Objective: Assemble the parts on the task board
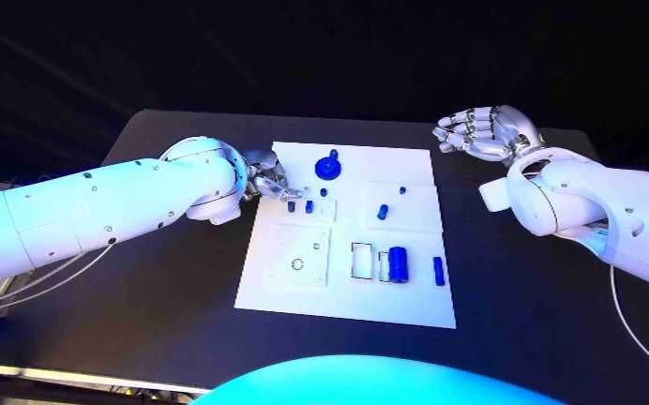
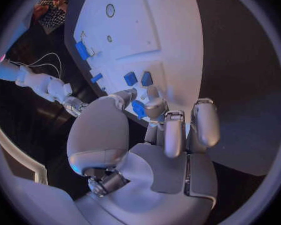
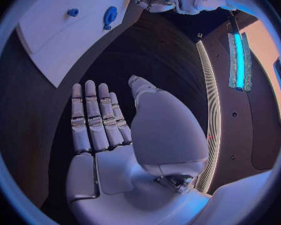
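The white task board lies mid-table. My left hand hovers at its left edge, and its thumb and a finger are close together just above the board. Two small blue parts stand side by side on the board just beyond the fingertips. On the board's far end stands a round blue part. A blue cylinder and a blue bar lie near the front right. Off the board's far right corner my right hand is raised, fingers straight, holding nothing.
More small blue pieces sit in the board's right half. A ring outline and a rectangular slot mark the front part. Black table surrounds the board on all sides.
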Robot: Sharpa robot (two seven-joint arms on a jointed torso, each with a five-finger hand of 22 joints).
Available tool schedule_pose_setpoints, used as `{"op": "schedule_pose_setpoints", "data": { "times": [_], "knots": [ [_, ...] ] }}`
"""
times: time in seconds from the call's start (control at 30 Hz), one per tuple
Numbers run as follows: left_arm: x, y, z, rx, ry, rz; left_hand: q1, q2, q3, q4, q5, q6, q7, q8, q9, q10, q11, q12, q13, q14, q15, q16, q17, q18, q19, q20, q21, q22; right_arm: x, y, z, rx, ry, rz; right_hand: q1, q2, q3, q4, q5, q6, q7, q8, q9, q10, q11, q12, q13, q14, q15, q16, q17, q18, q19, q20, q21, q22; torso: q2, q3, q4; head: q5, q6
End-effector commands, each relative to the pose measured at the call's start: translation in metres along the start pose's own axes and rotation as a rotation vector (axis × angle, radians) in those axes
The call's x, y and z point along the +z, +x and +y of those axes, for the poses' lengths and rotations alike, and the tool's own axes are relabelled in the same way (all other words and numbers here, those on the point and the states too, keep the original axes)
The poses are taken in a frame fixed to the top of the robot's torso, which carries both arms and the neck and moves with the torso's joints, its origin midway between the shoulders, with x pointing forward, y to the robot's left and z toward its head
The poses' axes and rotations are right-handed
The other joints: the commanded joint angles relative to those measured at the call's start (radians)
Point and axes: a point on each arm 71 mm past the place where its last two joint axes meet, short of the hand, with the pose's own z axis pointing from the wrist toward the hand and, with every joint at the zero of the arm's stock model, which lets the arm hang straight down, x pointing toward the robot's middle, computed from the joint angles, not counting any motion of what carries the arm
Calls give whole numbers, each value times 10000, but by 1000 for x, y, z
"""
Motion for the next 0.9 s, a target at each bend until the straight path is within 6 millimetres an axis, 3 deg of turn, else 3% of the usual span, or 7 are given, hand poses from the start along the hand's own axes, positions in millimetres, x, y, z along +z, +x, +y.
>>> {"op": "schedule_pose_setpoints", "data": {
  "times": [0.03, 0.23, 0.3, 0.47, 0.57, 0.73, 0.9],
  "knots": [
    [0, -1, -5, -362, 362, -237, -191, 55, -222, 3, -273, 19, 73, -78, -18, -53, 31, -52, -28, 927, -32, -67, 2228, -14, -27, -18, -48, -30, 0, 1, 1, 0, -137, 53, -39, 39, -46, -15, 33, 14, 329, -39, -17, -36, 56, -53, -6, -45, 12, -46, -48, 115, -173, 33, -32, -110, -7, 8, -4, 9, 11],
    [-1, -10, -6, -1220, 712, -807, -152, 147, -495, -8, -504, -275, 177, -238, -51, -539, 123, -626, -793, 796, 25, -281, 1791, 119, -488, -9, -366, -638, 0, 1, 1, 2, -172, 62, -39, 45, -50, -15, 34, 14, 333, -36, -27, -37, 60, -51, -6, -51, 25, -64, -89, 119, -307, 60, -33, -200, -15, 9, -3, -2, 39],
    [0, -16, -5, -1844, 997, -1216, 321, 275, -472, -21, -362, -980, 512, -595, -161, -1790, 415, -1897, -2445, 331, 272, -957, 571, 410, -1640, 141, -1194, -2095, 0, 1, 1, 3, -189, 64, -38, 47, -49, -15, 34, 16, 333, -35, -27, -36, 60, -51, -6, -50, 26, -65, -92, 120, -315, 61, -33, -206, -19, 10, -1, -2, 55],
    [3, -32, -5, -3233, 1789, -2300, 2075, 419, 145, -103, -298, -2028, 1174, -1185, -684, -3333, 1019, -2598, -3149, -865, 846, -2201, -1479, 873, -3610, 680, -2876, -4467, 0, 1, 1, 10, -227, 103, 17, 63, -21, -44, 41, 25, 325, -28, -29, -30, 53, -48, -5, -44, 22, -68, -110, 130, -342, 68, -18, -240, -16, 14, 8, -52, 184],
    [7, -41, -8, -3638, 2314, -2767, 2660, 244, 510, -160, -312, -2147, 1328, -1610, -1115, -3659, 1149, -2624, -3283, -866, 943, -2141, -1505, 880, -3510, 771, -2921, -4478, 0, 1, 1, -7, -269, 126, 153, 103, 68, -91, 47, 88, 295, -4, -32, -5, 27, -49, -7, -8, 5, -63, -147, 144, -347, 72, 7, -304, 2, 9, 3, -92, 277],
    [15, -47, -21, -3751, 3303, -3094, 3412, -164, 828, -303, -413, -2554, 1658, -2392, -1910, -5098, 1544, -3862, -4258, -3757, 1327, -4856, -5377, 1030, -4859, 1107, -4347, -5808, 1, 2, 2, -88, -375, 235, 650, 50, 509, -285, 63, 235, 225, -19, -83, 39, -38, -169, -25, 49, -28, -73, -264, 151, -299, 50, 32, -489, -4, 39, -33, -130, 404],
    [22, -48, -41, -2704, 4441, -3334, 4050, -390, 648, -661, -438, -2658, 1745, -2720, -2586, -5437, 1759, -5106, -5579, -4579, 1539, -5704, -6248, 1063, -5161, 1368, -5366, -6389, 2, 4, 3, -277, -527, 383, 980, -228, 1211, -432, 64, 379, 169, -130, -177, 142, -64, -483, -35, 115, -63, -79, -386, 149, -124, 12, 62, -673, -3, 36, -22, -192, 535]
  ]
}}
